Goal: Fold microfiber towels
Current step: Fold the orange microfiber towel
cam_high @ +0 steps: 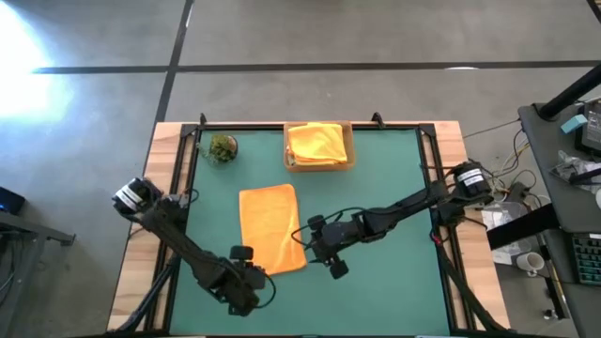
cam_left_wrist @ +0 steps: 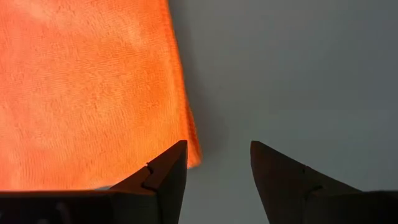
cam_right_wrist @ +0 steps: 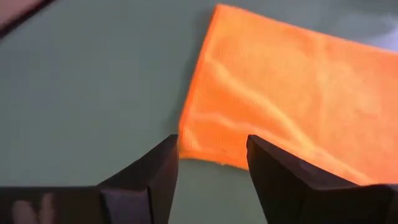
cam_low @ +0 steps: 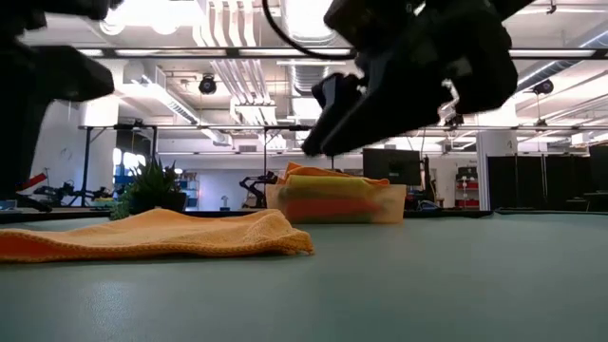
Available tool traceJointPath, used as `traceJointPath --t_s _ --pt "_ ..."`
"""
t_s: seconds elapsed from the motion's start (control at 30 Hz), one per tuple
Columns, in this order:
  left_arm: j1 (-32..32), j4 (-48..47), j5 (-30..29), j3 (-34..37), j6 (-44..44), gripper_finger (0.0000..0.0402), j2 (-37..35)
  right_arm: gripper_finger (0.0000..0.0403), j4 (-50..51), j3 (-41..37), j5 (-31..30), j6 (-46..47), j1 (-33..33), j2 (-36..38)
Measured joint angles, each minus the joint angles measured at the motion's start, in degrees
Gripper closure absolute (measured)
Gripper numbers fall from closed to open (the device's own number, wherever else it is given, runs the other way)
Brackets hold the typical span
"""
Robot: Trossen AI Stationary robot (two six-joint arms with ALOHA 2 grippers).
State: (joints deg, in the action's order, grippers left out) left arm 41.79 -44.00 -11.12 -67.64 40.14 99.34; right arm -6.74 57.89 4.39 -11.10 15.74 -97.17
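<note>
While the soft orange microfiber towel (cam_high: 271, 228) lies flat on the smooth green mat (cam_high: 376, 188) that covers the bench, both dark arms reach in near it. The towel is a long, folded rectangle with a fuzzy, fluffy top and neat straight edges. In the low view it looks a little puffy, with a rounded fold at its end (cam_low: 285, 237). The left end effector (cam_high: 260, 275) sits by the near corner of the towel, and its two pointy black fingers (cam_left_wrist: 163, 177) are spread apart with nothing between them. The right end effector (cam_high: 321, 246) hangs just beside the towel's right edge, a bit above the mat, and its fingers (cam_right_wrist: 152, 177) are spread apart too, holding nothing. At the far side of the mat stands a see-through plastic bin (cam_high: 289, 161) with more soft towels piled in it, a crumpled yellow towel (cam_high: 317, 141) on top. A small bushy green plant (cam_high: 223, 147) sits to the left of the bin.
</note>
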Motion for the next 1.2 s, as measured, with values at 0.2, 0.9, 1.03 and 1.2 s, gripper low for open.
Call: traceJointPath --t_s 0.2,0.9,1.03,1.2 --pt "0.2 0.2 -1.4 0.0 0.0 0.0240 3.3 0.0225 -1.8 0.0 0.2 -0.4 0.3 -2.7" --pt "-0.7 -3.6 -8.1 0.9 0.1 0.0240 7.4 0.0225 -14.9 3.1 3.5 3.0 0.1 -14.1" --pt "-1.2 -3.6 -8.0 1.1 1.8 0.0241 7.4 0.0225 -12.1 6.1 2.2 3.0 0.1 -17.3" --pt "-1.3 -3.5 -7.6 1.2 4.6 0.0274 7.4 0.0225 -1.7 10.6 -1.3 3.6 0.2 -18.0"
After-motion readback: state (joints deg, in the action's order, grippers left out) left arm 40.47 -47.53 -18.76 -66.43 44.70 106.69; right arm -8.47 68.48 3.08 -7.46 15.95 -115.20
